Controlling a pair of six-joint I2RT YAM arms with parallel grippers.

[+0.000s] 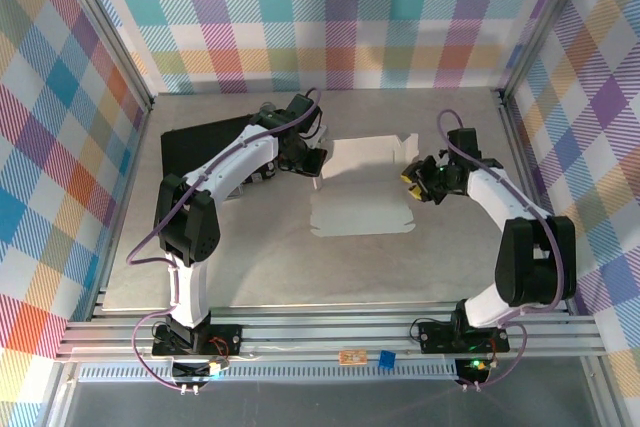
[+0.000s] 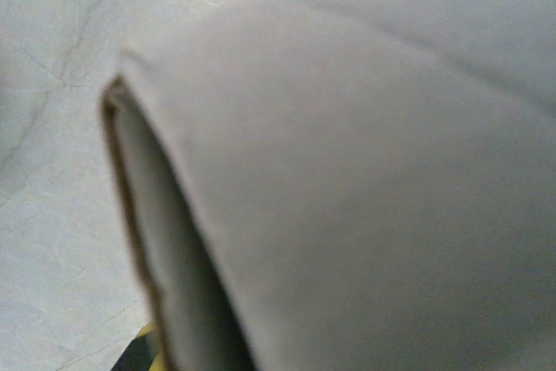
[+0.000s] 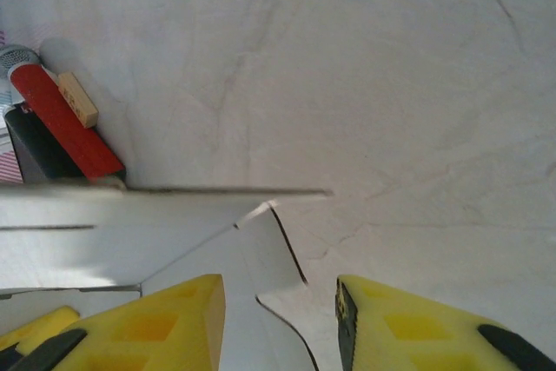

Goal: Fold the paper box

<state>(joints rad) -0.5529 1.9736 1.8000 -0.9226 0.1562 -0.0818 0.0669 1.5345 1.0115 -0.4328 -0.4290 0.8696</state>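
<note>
1. Black case: lies at the far left of the table, partly hidden behind the left arm. In the right wrist view a red cylinder rests along it with a small tan block against the cylinder. Whether these sit inside the case or on its top cannot be told. The case plays no part in the step in hand.

2. Left gripper: at the left edge of the paper box, jaws clenched. The left wrist view is blurred, with white cardboard close across the lens. Judgement: it is pinching the raised left flap.

3. Paper box: at mid-table between the two grippers, apart from the black case. The near panel lies flat and the far part appears to be lifted. Nothing lies in it. Judgement: folding is at an early stage, side flaps in work, no walls locked.

4. Right gripper: at the right edge of the box, yellow fingers parted and holding nothing. A cut tab of the box lies just ahead, in line with the gap.

5. Step in hand, as judged: raising the end flaps, the left one held and the right one not yet taken.

6. Next move calls for the right gripper to advance onto the tab, close, and turn it up along its crease while the left steadies the sheet. Risk: thin card may buckle off the crease or slide.
</note>
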